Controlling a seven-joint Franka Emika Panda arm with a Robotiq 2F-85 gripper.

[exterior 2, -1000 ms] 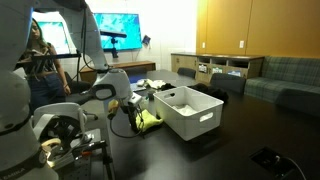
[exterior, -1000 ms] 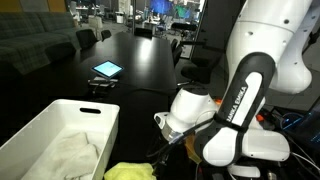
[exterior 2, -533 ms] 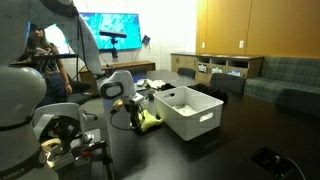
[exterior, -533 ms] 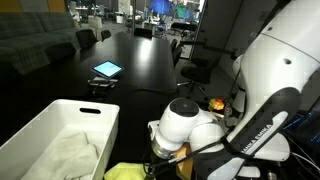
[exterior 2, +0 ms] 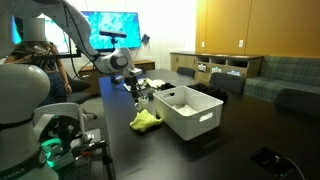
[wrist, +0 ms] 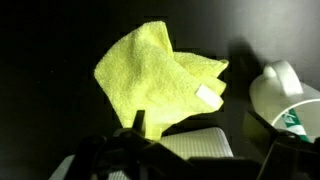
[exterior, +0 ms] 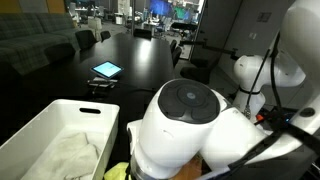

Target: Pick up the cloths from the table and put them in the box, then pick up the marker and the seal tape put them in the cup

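The yellow cloth (wrist: 155,80) lies crumpled on the dark table and fills the middle of the wrist view. It sits just beside the box (exterior 2: 196,124) as a yellow heap (exterior 2: 147,120). My gripper (exterior 2: 140,93) hangs open a little above it, touching nothing. In the wrist view the gripper (wrist: 200,140) has dark fingers (wrist: 138,122) at the bottom edge, with a pale ribbed patch between them. The off-white cloth (exterior: 68,155) rests inside the box (exterior: 100,125). A white cup (wrist: 287,95) stands right of the yellow cloth. I cannot make out the marker or the seal tape.
A tablet (exterior: 106,69) lies farther along the long dark table (exterior: 140,55). The robot's arm (exterior: 190,125) blocks much of an exterior view. Small items (exterior 2: 157,84) sit behind the box. A person (exterior 2: 40,62) and a lit screen (exterior 2: 112,26) are beyond the table.
The arm has risen and swung, lifting the gripper away from the yellow cloth. The cloth stays on the table and the jaws stay open.
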